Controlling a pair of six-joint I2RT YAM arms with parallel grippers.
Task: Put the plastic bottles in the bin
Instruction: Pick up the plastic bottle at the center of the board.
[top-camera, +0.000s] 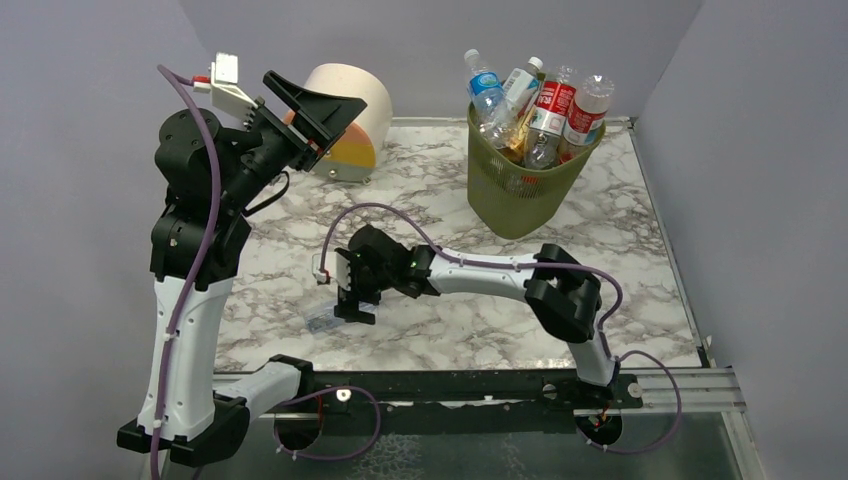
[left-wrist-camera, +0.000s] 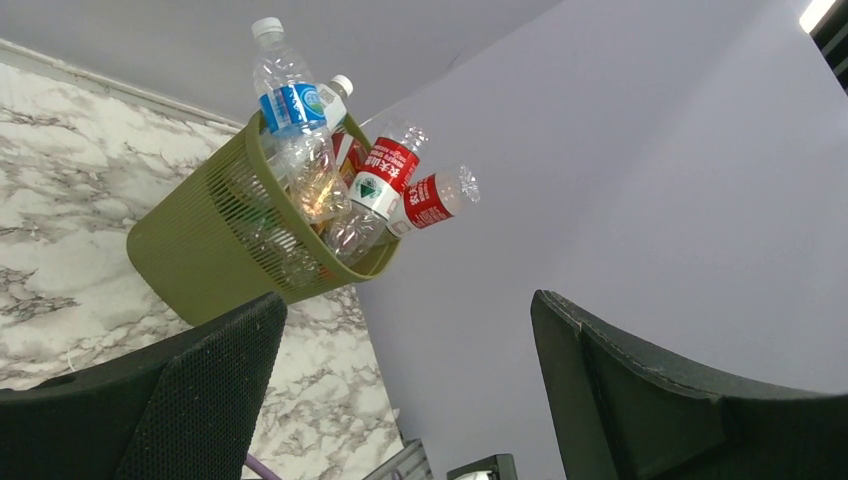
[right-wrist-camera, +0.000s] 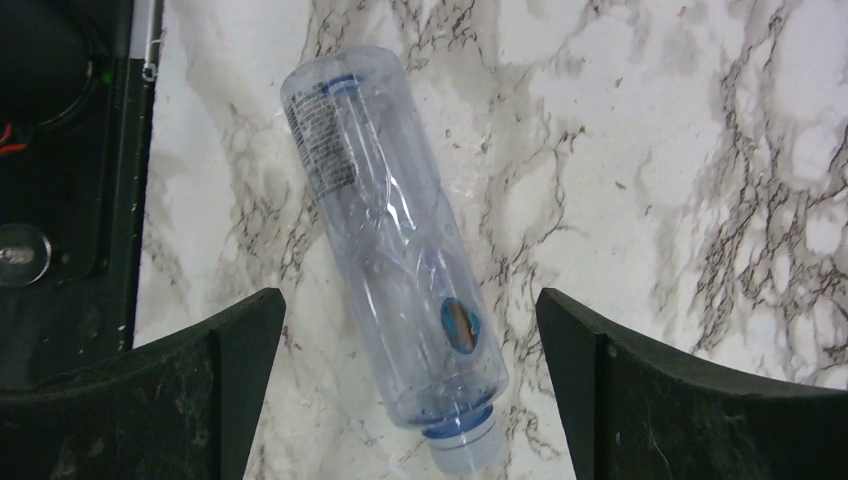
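Note:
One clear plastic bottle (right-wrist-camera: 395, 250) with a pale cap lies on its side on the marble table (top-camera: 620, 270), near the front edge, cap end towards the wrist camera. My right gripper (right-wrist-camera: 410, 300) hangs open just above it, one finger on each side of its neck end, not touching. From above, that bottle (top-camera: 322, 322) pokes out to the left of the right gripper (top-camera: 355, 305). The olive-green bin (top-camera: 520, 185) stands at the back, heaped with several bottles (top-camera: 545, 100) sticking above its rim. My left gripper (top-camera: 310, 105) is raised high at the back left, open and empty.
A cream, orange and yellow round drawer box (top-camera: 352, 130) sits at the back left, partly behind the left gripper. In the left wrist view the bin (left-wrist-camera: 215, 245) and its bottles (left-wrist-camera: 375, 185) show tilted against the grey wall. Grey walls close the back and right.

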